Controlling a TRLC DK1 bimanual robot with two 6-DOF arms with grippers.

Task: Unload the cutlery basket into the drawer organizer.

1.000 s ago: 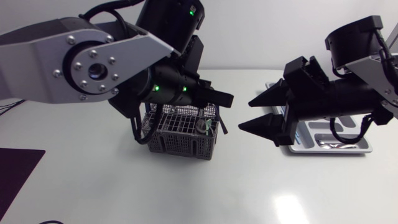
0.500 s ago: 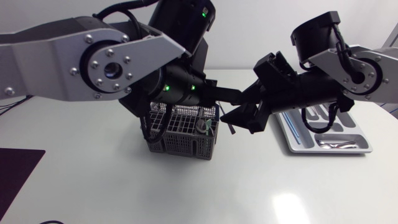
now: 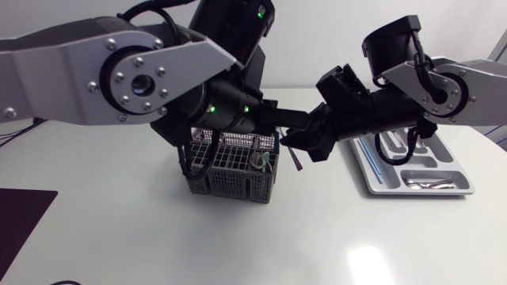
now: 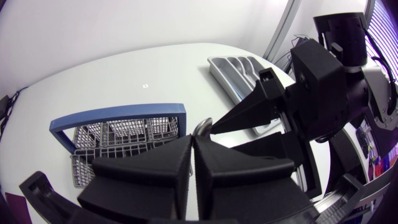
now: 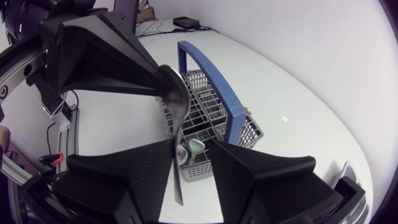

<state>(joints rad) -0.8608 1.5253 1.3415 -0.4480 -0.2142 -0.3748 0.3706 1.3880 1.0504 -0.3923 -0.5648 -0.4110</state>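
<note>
My left gripper (image 3: 279, 120) is shut on a metal spoon (image 5: 173, 96), held above the grey wire cutlery basket (image 3: 230, 170) with the blue handle (image 5: 208, 78). The spoon's handle (image 3: 295, 161) hangs below the fingers. My right gripper (image 3: 299, 141) meets the left one tip to tip. Its fingers (image 5: 149, 168) stand a little apart with the spoon handle between them, and a gap shows on one side. In the left wrist view the spoon's bowl (image 4: 203, 127) peeks out past my shut left gripper (image 4: 193, 142). The grey drawer organizer (image 3: 467, 186) lies to the right.
A pale green utensil (image 3: 257, 161) stands in the basket's right compartment. Some metal cutlery (image 3: 424, 182) lies in the organizer's near compartment. Both arms crowd the space over the basket. A dark mat (image 3: 20, 218) lies at the table's left edge.
My right arm swung left from beside the organizer up to the left gripper, and its fingers narrowed around the spoon handle. The left gripper kept its hold on the spoon.
</note>
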